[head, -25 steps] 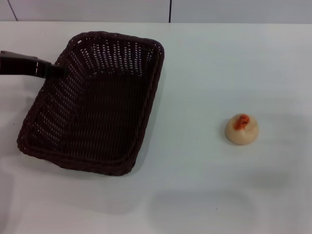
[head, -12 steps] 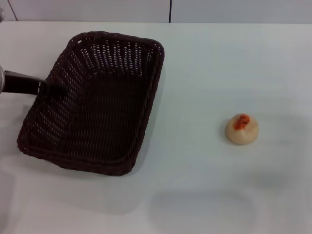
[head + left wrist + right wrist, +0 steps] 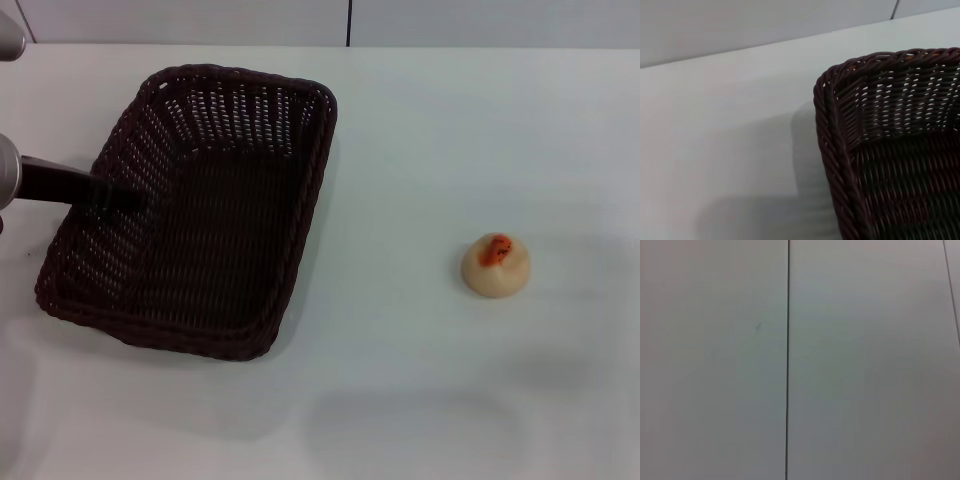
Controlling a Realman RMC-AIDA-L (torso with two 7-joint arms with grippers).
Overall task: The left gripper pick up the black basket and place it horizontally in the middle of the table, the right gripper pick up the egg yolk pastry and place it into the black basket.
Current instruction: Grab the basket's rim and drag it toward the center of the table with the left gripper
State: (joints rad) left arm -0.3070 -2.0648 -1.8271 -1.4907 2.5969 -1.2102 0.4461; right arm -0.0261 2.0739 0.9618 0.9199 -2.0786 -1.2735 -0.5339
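The black basket (image 3: 316, 175) is a dark woven wicker basket on the left half of the white table, its long side running away from me. My left gripper (image 3: 122, 196) reaches in from the left edge on a dark slim arm and its tip lies at the basket's left wall. The left wrist view shows a corner of the basket's braided rim (image 3: 836, 145) close up. The egg yolk pastry (image 3: 495, 266), a cream dome with an orange-red spot, sits alone on the table to the right. My right gripper is out of view.
The white table (image 3: 430, 130) runs to a pale wall at the back. The right wrist view shows only a pale panelled surface with a dark seam (image 3: 788, 360).
My left gripper has moved nearer to me along the basket's left wall. The basket and the pastry have not moved.
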